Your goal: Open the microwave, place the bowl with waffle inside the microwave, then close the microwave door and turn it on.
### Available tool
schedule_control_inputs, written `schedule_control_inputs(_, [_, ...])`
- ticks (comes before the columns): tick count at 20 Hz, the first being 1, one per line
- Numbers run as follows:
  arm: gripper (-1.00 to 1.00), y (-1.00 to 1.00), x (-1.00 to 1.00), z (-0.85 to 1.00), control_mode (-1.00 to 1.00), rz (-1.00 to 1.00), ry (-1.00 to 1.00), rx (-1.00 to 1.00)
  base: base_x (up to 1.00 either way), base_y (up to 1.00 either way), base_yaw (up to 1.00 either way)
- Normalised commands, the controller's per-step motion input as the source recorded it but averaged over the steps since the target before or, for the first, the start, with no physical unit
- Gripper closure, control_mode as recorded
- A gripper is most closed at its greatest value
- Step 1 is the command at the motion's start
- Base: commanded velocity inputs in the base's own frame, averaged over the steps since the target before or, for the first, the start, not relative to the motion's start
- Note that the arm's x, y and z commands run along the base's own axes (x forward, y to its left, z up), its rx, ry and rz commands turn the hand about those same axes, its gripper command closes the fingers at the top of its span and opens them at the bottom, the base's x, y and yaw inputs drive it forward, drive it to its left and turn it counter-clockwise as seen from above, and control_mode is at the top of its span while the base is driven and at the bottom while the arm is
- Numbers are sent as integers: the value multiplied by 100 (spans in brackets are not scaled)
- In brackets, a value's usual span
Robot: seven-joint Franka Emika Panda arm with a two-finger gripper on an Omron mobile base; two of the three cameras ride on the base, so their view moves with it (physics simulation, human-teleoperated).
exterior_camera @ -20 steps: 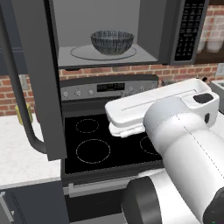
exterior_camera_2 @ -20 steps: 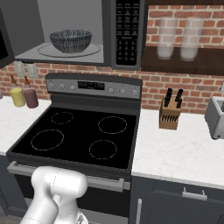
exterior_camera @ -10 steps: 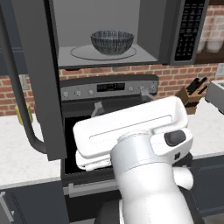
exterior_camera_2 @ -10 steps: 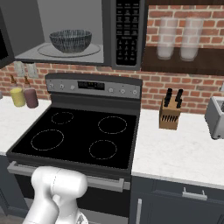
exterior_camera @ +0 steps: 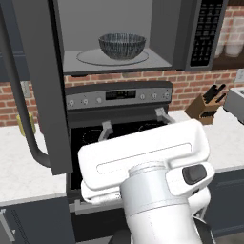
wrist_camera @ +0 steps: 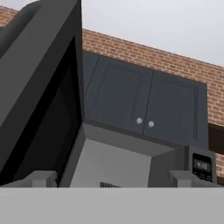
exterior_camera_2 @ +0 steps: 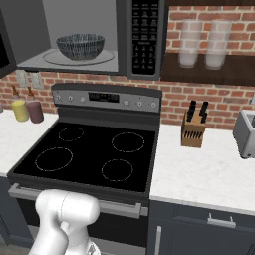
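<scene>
Stove (exterior_camera_2: 94, 154) — glossy black glass top

The streaked bowl (exterior_camera: 122, 45) is seated upright on the turntable inside the microwave (exterior_camera: 116, 33). The microwave door (exterior_camera: 38, 90) is swung wide open.

Red brick wall (exterior_camera_2: 219, 94); black stove (exterior_camera_2: 89, 159) between white counters (exterior_camera_2: 204, 174); knife block (exterior_camera_2: 193, 127), toaster (exterior_camera_2: 245, 133), two bottles (exterior_camera_2: 27, 108); dark shelf (exterior_camera_2: 209, 74) with jars (exterior_camera_2: 199, 45); dark cabinets (wrist_camera: 144, 105) above, soft even light
</scene>
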Motion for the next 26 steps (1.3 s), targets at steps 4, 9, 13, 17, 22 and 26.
schedule_control_inputs(4, [-100, 7, -34, -5, -100, 0, 0, 0, 0, 0, 0])
schedule_control_inputs(9, [-100, 31, -37, -2, -100, -3, 0, -2, 0, 0, 0])
schedule_control_inputs(13, [-100, 39, -45, 0, -100, -9, 0, -5, 0, 0, 0])
schedule_control_inputs(17, [-100, 43, -16, -1, -100, -13, 4, -9, 0, 0, 0])
schedule_control_inputs(22, [-100, 34, 1, -7, -100, -17, 12, -10, 0, 0, 0])
schedule_control_inputs(26, [-100, 18, 15, -15, -100, -18, 7, -5, 0, 0, 0])
